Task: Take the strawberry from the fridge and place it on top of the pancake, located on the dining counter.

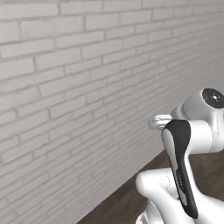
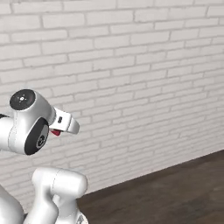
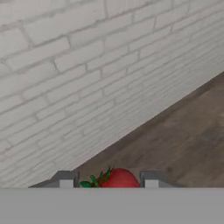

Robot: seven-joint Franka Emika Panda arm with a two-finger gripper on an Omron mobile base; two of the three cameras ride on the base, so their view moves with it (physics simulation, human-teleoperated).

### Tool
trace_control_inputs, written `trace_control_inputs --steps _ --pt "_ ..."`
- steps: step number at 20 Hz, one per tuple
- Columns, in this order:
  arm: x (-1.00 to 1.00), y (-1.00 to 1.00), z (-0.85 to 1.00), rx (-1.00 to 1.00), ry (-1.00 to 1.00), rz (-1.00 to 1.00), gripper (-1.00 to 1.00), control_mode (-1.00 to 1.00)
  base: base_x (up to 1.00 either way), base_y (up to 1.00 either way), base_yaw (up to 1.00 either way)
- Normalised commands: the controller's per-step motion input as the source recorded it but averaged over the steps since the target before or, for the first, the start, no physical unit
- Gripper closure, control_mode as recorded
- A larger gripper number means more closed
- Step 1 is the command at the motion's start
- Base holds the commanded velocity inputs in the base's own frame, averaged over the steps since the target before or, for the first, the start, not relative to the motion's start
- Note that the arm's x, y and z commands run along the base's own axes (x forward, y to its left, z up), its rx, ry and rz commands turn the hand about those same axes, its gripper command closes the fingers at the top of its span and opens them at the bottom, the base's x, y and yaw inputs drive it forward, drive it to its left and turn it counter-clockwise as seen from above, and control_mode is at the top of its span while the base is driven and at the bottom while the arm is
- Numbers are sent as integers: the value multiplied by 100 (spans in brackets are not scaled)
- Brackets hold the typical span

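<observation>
At six o'clock in the hand view, the gripper [image 3: 108,180] clenches the strawberry [image 3: 117,178] between its fingertips [image 3: 65,179], carried past a white brick wall [image 3: 78,74], presumably toward the dining counter.

No readable text or label anywhere; faint marks on the arm's dark panel [image 1: 180,166] may be lettering.

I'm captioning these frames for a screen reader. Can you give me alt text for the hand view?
A red strawberry with green leaves sits between the two finger tips of the claw, which is shut on it. Beyond it, a white brick wall slants across the picture and meets a dark wood floor.
</observation>
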Motion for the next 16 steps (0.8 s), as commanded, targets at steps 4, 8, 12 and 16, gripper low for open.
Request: trace_control_inputs --steps 4,8,12,16 --pt "0 0 0 0 0 0 100 100 69 -55 -59" --pt "0 0 0 0 0 0 100 100 39 -52 -72" --pt "0 0 0 0 0 0 100 100 29 -38 -78" --pt "0 0 0 0 0 0 100 100 42 -11 -78"
